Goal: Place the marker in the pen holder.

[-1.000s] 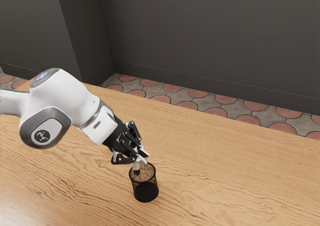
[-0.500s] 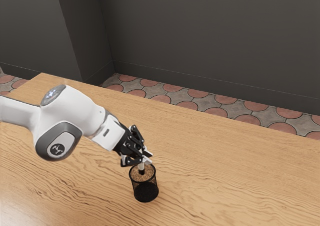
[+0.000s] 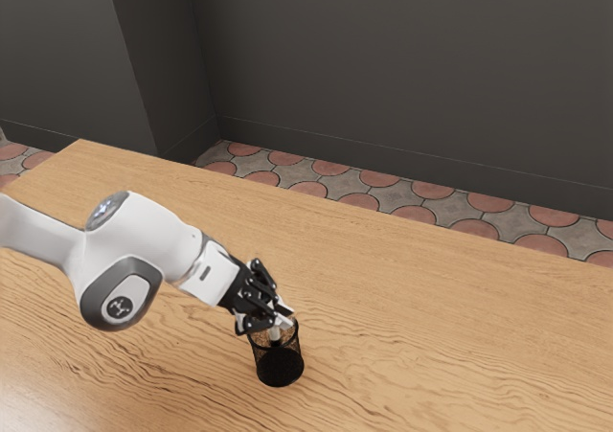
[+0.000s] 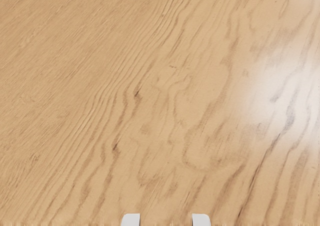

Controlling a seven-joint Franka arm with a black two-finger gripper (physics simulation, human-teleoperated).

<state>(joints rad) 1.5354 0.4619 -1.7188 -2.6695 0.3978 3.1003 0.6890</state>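
- Under your arm runs a light brown wooden table (image 3: 412,327) with wavy dark grain, its far edge slanting from the upper left down to the right side of the exterior view.
- Beyond that edge you have a floor of reddish round and grey tiles (image 3: 417,214), and behind it a plain dark grey wall (image 3: 402,78) across the top of the frame.
- In the wrist view you see the same grain, with a bright sheen at the right.
- Compared with the last exterior frame, your white jointed arm (image 3: 153,236) sits lower in the frame, and your black two-finger gripper (image 3: 283,318) has come down with it, closer to the holder.
- The pale grey marker (image 3: 275,334) has gone down too, its lower part now deeper inside the black mesh pen holder (image 3: 279,367), which stands upright in the same spot, below the middle of the frame.
- Your fingers are clamped on the marker, a gap its width between them; in the wrist view their pale tips show at the lower edge.
- The marker reaches down from between those fingertips, nearly upright, through the holder's open top; you cannot tell whether it touches the bottom.
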